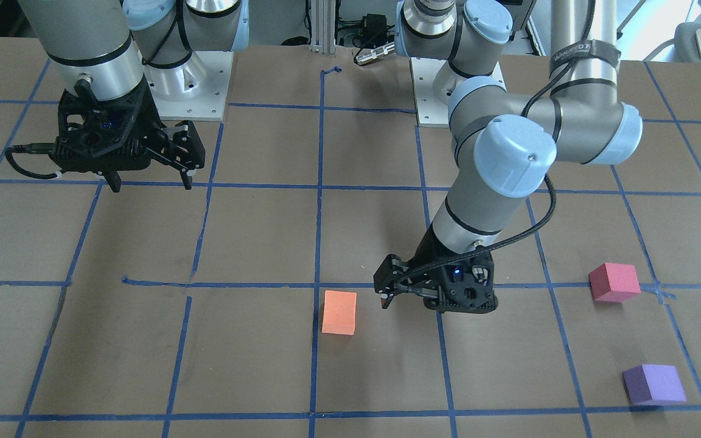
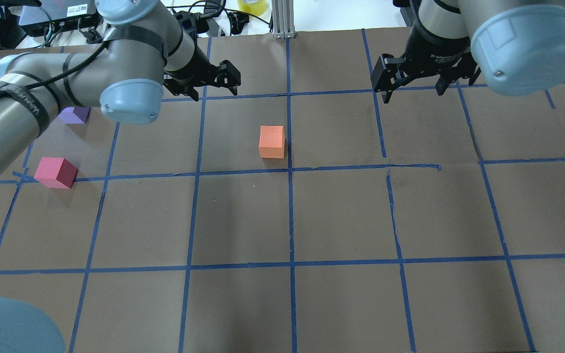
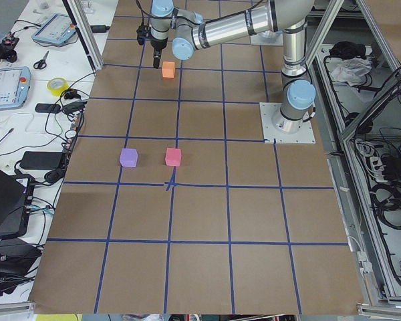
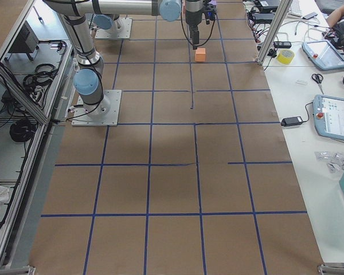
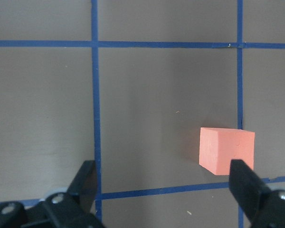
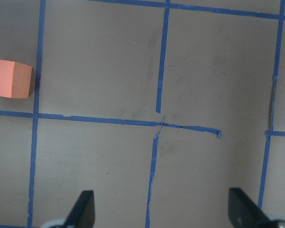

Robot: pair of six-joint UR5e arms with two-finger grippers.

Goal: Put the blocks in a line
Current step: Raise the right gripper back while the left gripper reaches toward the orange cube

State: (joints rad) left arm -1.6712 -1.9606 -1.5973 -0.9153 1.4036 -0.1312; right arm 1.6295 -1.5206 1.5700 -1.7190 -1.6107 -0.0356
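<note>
The orange block [image 2: 271,141] sits near the table's middle, beside a blue tape line; it also shows in the front view [image 1: 339,312] and the left wrist view [image 5: 226,150]. The pinkish-red block [image 2: 56,172] and the purple block [image 2: 74,115] sit apart at the far left; both show in the front view too, pinkish-red [image 1: 614,282] and purple [image 1: 654,384]. My left gripper [image 2: 215,92] is open and empty, hovering beside the orange block [image 1: 387,292]. My right gripper [image 2: 414,94] is open and empty, raised over bare table.
The table is brown paper [image 2: 341,215] with a blue tape grid. The arm bases [image 1: 189,91] stand at the robot's side. Cables, a tape roll [image 2: 251,5] and tablets lie beyond the far edge.
</note>
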